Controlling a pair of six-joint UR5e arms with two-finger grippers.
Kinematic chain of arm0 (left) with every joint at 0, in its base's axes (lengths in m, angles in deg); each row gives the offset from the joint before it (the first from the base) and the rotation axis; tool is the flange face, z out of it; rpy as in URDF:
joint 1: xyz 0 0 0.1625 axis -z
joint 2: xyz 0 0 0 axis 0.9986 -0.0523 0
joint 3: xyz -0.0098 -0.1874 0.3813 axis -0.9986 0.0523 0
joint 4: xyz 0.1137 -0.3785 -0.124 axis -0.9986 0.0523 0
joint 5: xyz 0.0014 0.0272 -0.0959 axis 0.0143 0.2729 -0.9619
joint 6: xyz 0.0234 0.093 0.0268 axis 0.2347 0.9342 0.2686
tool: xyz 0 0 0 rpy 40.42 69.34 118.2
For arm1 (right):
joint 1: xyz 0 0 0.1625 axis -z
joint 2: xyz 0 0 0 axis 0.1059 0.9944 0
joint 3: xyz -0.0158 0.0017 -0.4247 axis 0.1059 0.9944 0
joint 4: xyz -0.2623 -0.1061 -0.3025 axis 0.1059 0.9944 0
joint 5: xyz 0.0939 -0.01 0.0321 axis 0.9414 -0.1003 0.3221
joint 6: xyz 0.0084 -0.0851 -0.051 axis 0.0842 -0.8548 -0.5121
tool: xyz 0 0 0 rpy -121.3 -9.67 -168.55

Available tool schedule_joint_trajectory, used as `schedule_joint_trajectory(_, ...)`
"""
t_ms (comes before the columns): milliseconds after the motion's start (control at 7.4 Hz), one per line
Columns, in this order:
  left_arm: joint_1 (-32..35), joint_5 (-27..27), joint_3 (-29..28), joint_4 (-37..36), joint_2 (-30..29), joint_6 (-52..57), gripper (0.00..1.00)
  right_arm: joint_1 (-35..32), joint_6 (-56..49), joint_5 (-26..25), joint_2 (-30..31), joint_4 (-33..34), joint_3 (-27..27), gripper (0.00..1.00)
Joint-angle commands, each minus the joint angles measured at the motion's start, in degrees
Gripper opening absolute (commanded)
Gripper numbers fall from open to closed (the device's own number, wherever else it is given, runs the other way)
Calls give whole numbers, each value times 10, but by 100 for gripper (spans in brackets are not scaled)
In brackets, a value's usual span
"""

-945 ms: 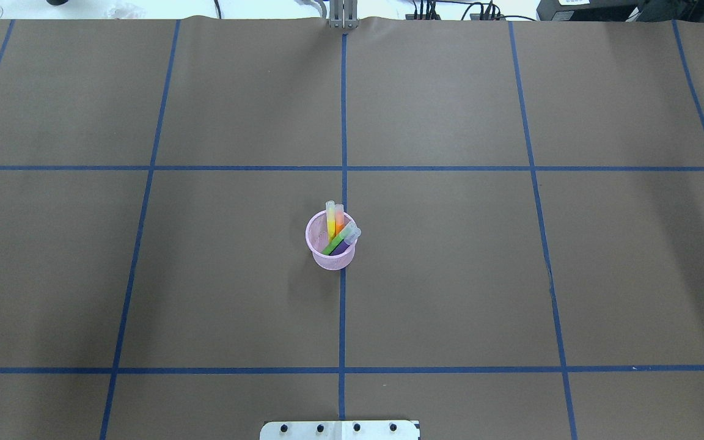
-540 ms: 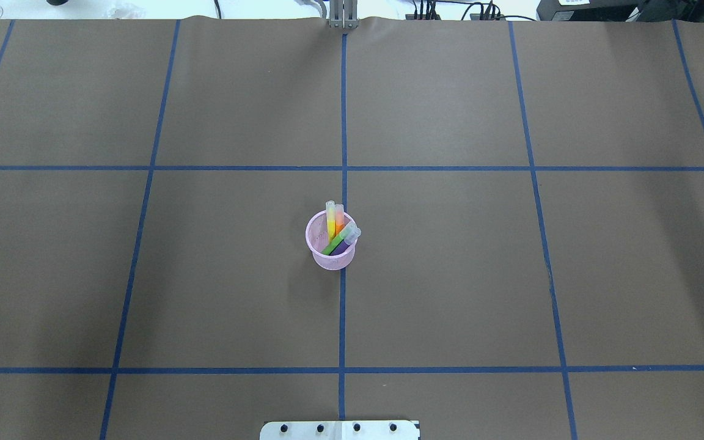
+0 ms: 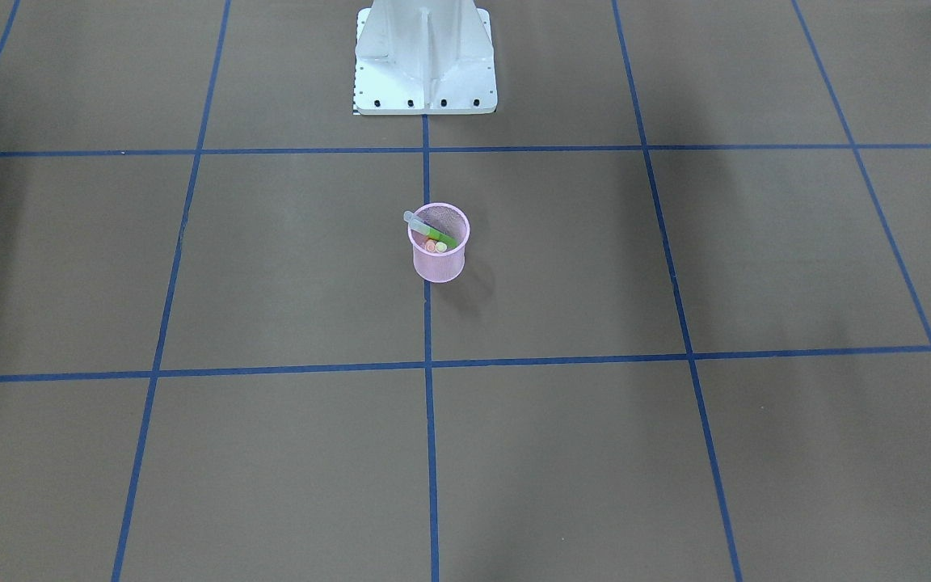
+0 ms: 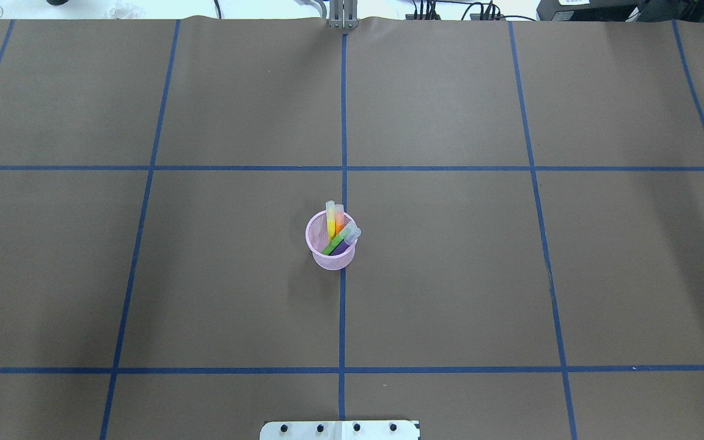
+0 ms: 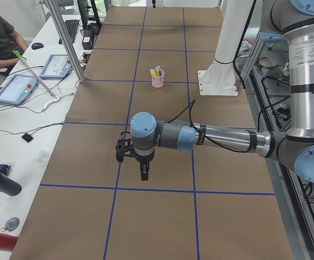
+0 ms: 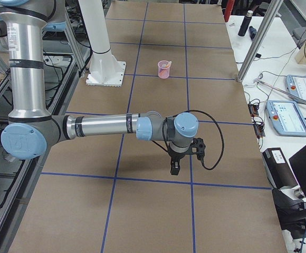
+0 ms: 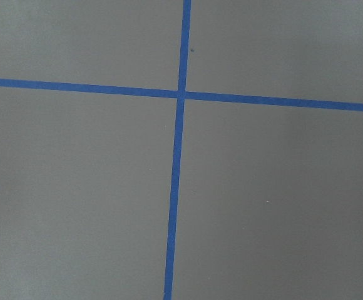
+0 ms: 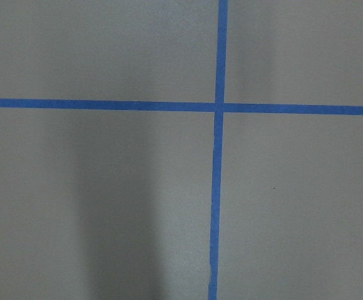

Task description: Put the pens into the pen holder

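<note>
Four pens (image 4: 331,225) stood in the pink mesh pen holder (image 4: 333,261); left gripper (image 5: 144,173) and right gripper (image 6: 174,169) hung well apart from it, whether clenched or released I could not tell; the job looked done, so neither should nudge it

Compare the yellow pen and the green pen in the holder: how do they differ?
Colour: the yellow pen is yellow-bodied, the green pen green.
Lean: in the overhead view the yellow pen tips toward the far rim beside the orange pen; the green pen slants toward the view's right beside the purple pen.
Shared: both stand in the pink pen holder, pale caps up above the rim.
</note>
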Motion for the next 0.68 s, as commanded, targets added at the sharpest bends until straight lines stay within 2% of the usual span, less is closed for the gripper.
schedule_joint_trajectory(0,0,-1,15,3,1,-1,100,0,0,0,0,-1,0,100)
schedule_joint_trajectory(540,-1,1,6,3,2,0,100,0,0,0,-1,0,0,100)
